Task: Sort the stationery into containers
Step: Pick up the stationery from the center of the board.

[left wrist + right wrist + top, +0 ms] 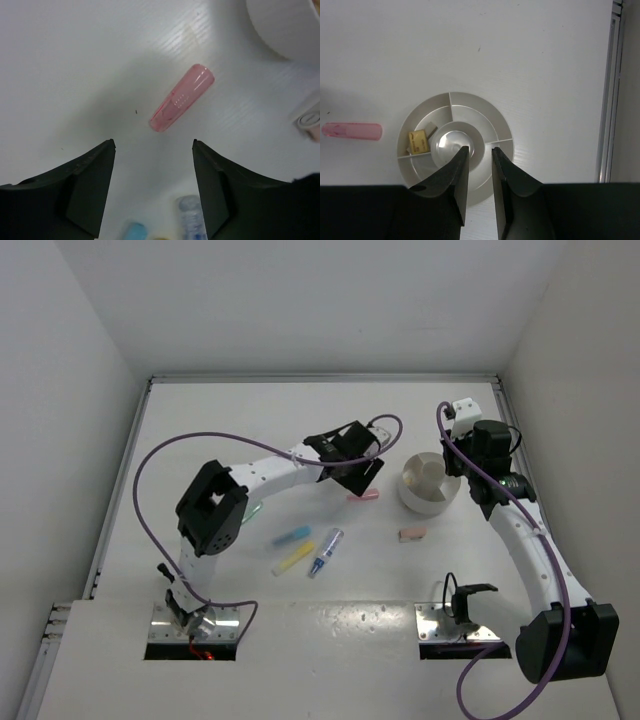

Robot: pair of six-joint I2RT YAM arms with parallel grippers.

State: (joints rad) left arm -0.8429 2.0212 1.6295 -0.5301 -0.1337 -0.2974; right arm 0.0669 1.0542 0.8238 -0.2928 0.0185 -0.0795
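The white divided bowl [430,487] stands right of centre. It holds a beige eraser [419,141] in its left compartment [455,107]. My right gripper [479,149] hovers at the bowl's right rim, its jaws a narrow gap apart and empty. A pink pen [365,497] lies left of the bowl. My left gripper [154,145] is wide open and empty just short of the pink pen [181,98]. Blue [293,537], yellow [293,558] and purple-blue [325,552] pens lie in the middle. A pink eraser [412,534] lies below the bowl. A green pen [251,511] peeks from under the left arm.
Two square metal plates [195,625] [450,625] sit at the near edge by the arm bases. White walls enclose the table, with a rail [615,75] along its right edge. The left arm stretches across the table's middle.
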